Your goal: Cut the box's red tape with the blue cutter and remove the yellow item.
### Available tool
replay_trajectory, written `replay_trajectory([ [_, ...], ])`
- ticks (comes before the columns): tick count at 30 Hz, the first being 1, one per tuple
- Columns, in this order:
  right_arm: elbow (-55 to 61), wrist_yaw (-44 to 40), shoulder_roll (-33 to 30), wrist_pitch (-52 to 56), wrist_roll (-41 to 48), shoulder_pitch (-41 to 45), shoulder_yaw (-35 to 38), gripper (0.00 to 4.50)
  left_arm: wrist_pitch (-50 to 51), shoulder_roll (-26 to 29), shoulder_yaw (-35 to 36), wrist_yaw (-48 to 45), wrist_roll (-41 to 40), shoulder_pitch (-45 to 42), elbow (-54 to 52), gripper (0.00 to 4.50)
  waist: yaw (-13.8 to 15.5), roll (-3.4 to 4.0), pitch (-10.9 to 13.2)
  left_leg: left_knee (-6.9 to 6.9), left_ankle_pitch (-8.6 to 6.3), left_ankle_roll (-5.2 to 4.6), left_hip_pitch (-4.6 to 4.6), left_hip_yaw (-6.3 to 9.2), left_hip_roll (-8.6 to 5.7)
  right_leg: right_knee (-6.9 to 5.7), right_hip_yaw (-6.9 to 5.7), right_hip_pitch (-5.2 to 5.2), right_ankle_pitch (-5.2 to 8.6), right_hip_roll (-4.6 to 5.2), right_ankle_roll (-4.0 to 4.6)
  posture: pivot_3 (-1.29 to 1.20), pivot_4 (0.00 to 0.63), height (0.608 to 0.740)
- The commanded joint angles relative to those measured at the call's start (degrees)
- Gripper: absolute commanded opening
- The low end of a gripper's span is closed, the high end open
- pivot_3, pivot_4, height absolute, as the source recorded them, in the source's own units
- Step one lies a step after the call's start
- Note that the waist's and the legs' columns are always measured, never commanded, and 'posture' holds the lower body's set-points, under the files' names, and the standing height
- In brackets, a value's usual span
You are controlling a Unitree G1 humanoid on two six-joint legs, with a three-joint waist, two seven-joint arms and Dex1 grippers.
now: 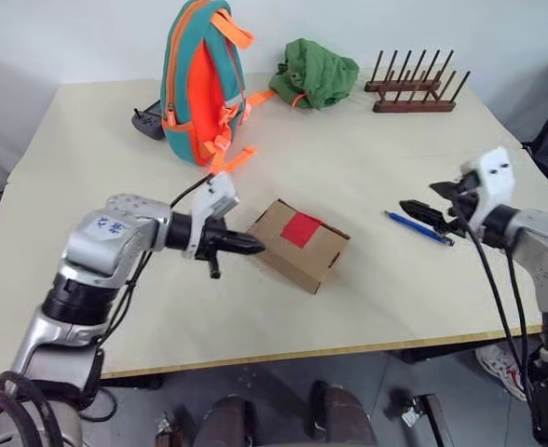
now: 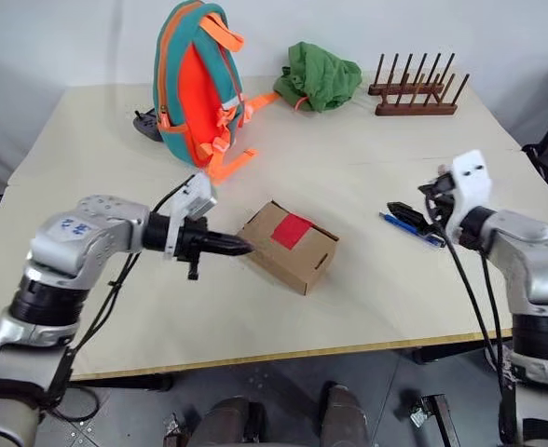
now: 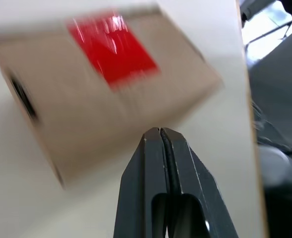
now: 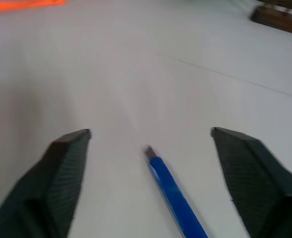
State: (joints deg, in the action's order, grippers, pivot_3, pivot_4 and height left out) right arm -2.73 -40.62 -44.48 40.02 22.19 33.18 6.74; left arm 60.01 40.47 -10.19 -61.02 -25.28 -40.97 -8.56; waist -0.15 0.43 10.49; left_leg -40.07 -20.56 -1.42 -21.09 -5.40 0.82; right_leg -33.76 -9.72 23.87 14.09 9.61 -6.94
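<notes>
A plain indoor test room, like a robotics lab: a large pale table against bare white walls, set with unrelated props, namely a backpack, green cloth, wooden rack and cardboard box.

Box mid-table, cutter to its right, backpack behind

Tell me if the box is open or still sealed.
Shut, but no longer sealed. The box lies on the table with its top flaps shut flat, and the red tape is cut at the lid's edge.
</notes>
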Motion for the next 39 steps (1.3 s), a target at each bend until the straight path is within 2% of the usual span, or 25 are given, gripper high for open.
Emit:
replay_trajectory([
  [1,-1.55,-2.21,0.33,-2.11,-2.49,4.40,-3.69,2.42,1.62,0.88,-0.75,0.45,-1.93,2.51,-5.49,0.00,0.27,0.00,0.00,-0.02,0.00,0.00,-0.03,0.00,-0.02,0.00,0.05,0.00,0.00,0.00,0.00,0.00,0.150,0.740],
  [6,-8.37,-5.51,2.59,-5.63,-7.18,9.28,-10.99,0.56,-2.73,-1.90,-3.51,7.54,2.79,5.94,-5.41,0.00,0.64,0.00,0.00,-0.10,0.00,0.00,-0.07,-0.03,-0.08,0.04,0.47,-0.02,-0.01,-0.12,-0.03,0.00,0.150,0.740],
  [8,-9.53,-7.81,3.36,-6.20,-8.36,10.27,-13.61,0.03,-5.62,-4.42,-3.63,11.46,5.04,6.53,-3.87,0.00,0.68,0.00,0.00,-0.10,0.01,0.01,-0.09,-0.06,-0.06,0.02,0.47,-0.01,-0.01,-0.16,-0.03,0.00,0.150,0.740],
  [12,-7.02,-12.65,3.69,-4.53,-8.30,9.84,-16.59,0.03,-8.76,-8.57,-2.86,17.19,7.90,6.41,-1.28,0.00,0.71,0.00,0.00,-0.09,0.01,0.01,-0.10,-0.09,-0.04,0.03,0.46,-0.01,-0.01,-0.19,-0.03,0.00,0.150,0.740],
  [17,9.29,-17.31,1.79,4.45,-2.83,4.24,-17.14,0.03,-11.37,-11.17,-0.35,21.58,9.42,5.66,0.65,0.00,0.93,0.00,0.00,-0.07,0.01,0.02,-0.11,-0.05,-0.02,0.01,0.42,0.00,-0.01,-0.20,-0.04,0.00,0.150,0.740],
  [26,23.18,-14.64,2.65,13.59,2.35,0.12,-16.16,0.03,-13.20,-9.80,0.23,20.25,10.14,4.10,2.98,0.00,1.45,0.00,0.00,-0.14,0.01,0.01,-0.08,-0.03,-0.02,-0.01,0.48,0.00,-0.01,-0.19,-0.04,0.00,0.150,0.740],
  [30,23.25,-11.51,1.73,13.10,0.16,-1.17,-16.05,0.03,-13.91,-7.61,0.19,18.55,10.46,3.70,3.83,0.00,1.48,-0.01,0.00,-0.14,0.01,0.02,-0.11,-0.07,-0.04,0.01,0.45,0.00,-0.01,-0.19,-0.04,0.00,0.150,0.740],
  [32,23.27,-8.63,0.93,12.63,-1.15,-1.15,-13.50,0.03,-14.82,-5.87,1.03,17.19,10.39,3.36,4.89,0.00,1.41,-0.01,0.00,-0.13,0.01,0.02,-0.10,-0.09,-0.04,0.01,0.46,0.01,-0.01,-0.19,-0.04,0.00,0.150,0.740],
  [35,23.76,-5.16,0.34,17.86,0.39,0.27,-8.58,0.58,-14.75,-3.95,2.73,15.14,8.87,1.92,5.61,0.00,1.50,-0.01,0.00,-0.12,0.01,0.02,-0.11,-0.09,-0.03,0.00,0.47,0.04,-0.01,-0.19,-0.04,0.00,0.150,0.740],
  [39,24.63,-0.70,1.35,22.69,1.64,1.87,-3.58,1.94,-10.89,-3.57,5.89,11.91,4.18,-1.37,5.18,0.00,1.53,-0.01,0.00,-0.12,0.00,0.01,-0.16,-0.08,-0.03,0.02,0.44,0.04,-0.01,-0.19,-0.04,0.00,0.150,0.740],
])
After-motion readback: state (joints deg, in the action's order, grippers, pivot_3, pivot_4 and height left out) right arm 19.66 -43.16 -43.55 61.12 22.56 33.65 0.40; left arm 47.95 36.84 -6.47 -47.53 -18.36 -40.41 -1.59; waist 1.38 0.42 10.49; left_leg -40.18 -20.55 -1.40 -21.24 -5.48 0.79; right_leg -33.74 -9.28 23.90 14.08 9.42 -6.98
